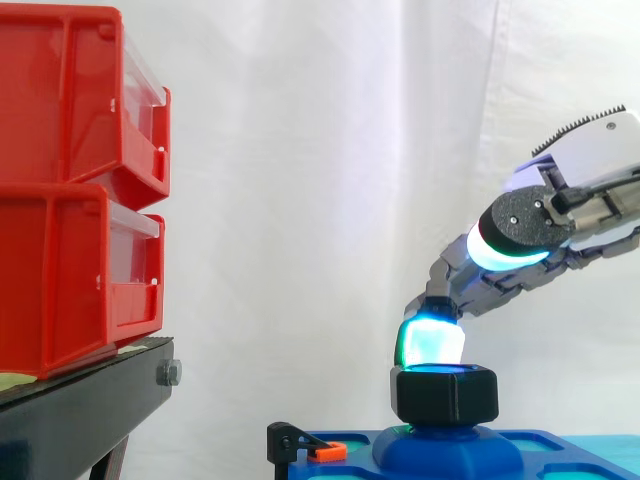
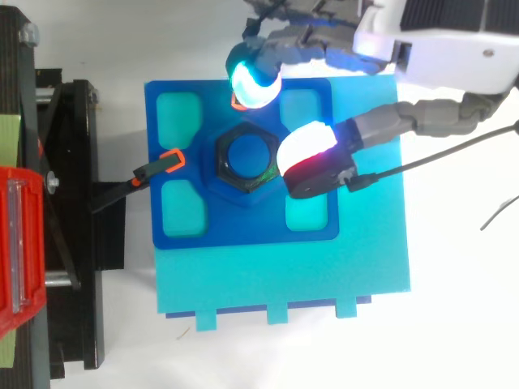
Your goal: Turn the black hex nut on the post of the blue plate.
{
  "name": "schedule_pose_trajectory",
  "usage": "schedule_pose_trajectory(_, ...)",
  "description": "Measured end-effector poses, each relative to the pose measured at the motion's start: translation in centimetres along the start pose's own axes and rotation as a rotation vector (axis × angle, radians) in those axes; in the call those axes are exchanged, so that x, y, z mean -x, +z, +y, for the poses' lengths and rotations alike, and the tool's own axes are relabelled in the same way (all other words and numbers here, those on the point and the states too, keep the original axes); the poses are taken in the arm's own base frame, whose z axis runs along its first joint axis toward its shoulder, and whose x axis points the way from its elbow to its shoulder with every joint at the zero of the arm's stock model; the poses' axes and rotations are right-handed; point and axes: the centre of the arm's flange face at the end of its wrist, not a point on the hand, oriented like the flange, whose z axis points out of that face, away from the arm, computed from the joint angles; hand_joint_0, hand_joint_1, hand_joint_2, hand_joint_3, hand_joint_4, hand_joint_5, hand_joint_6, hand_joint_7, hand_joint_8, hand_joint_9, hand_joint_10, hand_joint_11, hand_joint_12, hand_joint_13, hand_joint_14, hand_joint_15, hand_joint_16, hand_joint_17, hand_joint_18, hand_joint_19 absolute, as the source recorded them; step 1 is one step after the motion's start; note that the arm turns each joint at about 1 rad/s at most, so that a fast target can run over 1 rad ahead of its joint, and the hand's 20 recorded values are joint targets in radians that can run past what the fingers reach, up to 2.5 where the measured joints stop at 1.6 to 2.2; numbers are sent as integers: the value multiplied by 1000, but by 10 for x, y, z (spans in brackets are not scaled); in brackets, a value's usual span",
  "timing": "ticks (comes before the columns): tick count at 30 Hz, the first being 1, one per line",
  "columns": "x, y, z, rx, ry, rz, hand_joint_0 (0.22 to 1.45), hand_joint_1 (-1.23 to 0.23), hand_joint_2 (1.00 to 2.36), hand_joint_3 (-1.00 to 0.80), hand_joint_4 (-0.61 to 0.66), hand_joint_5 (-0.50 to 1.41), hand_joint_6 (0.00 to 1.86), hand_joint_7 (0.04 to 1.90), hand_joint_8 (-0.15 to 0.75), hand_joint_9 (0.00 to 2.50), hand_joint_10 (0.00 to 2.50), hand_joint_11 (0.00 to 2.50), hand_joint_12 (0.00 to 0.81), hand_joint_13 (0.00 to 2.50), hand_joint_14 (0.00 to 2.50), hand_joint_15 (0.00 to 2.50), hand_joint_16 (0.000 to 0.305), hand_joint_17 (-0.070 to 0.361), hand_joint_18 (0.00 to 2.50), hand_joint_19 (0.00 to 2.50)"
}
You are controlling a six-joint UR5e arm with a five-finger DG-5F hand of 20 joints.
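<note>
The black hex nut is seated on the blue post of the blue plate, just below and beside the fingertips of the hand. The fingers are held loosely bent and spread, with nothing grasped. 1 cyan-green pad is seen low at the nut's top edge; contact cannot be told. 1 white-red pad is raised above the nut's side. Beyond the nut from the fingers, an orange-tipped clamp is set at the plate's edge, then 2 red bins.
</note>
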Motion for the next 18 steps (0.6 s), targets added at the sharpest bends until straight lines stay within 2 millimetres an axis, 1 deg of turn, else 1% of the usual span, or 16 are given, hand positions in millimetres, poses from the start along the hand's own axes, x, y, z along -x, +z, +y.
schedule_pose_trajectory(2, 7, -2, 0, 4, 2, -9, 470, -202, 1000, -500, 149, -230, 502, 749, 224, 71, 0, 0, 377, 0, 0, 0, 61, 136, 0, 103)
schedule_pose_trajectory(6, 27, -4, 7, 19, 8, -41, 470, -203, 1000, -500, 150, -230, 502, 750, 224, 70, 0, 0, 376, 0, 1, 0, 60, 136, 0, 97)
schedule_pose_trajectory(9, 34, -4, 13, 33, 10, -57, 472, -204, 1000, -500, 148, -230, 502, 749, 223, 71, 0, 0, 375, 0, 1, 0, 60, 135, 0, 94)
schedule_pose_trajectory(14, 36, 1, 21, 59, 18, -88, 471, -206, 1000, -500, 148, -230, 502, 749, 223, 71, 0, 0, 375, 0, 0, 0, 60, 136, 0, 102)
schedule_pose_trajectory(16, 32, 8, 24, 73, 24, -105, 471, -206, 1000, -500, 148, -230, 502, 749, 223, 71, 0, 0, 375, 0, 0, 0, 60, 136, 0, 95)
schedule_pose_trajectory(18, 21, 19, 27, 84, 32, -113, 471, -206, 1000, -500, 148, -230, 502, 749, 222, 71, 0, 0, 374, 0, 0, 0, 60, 136, 0, 101)
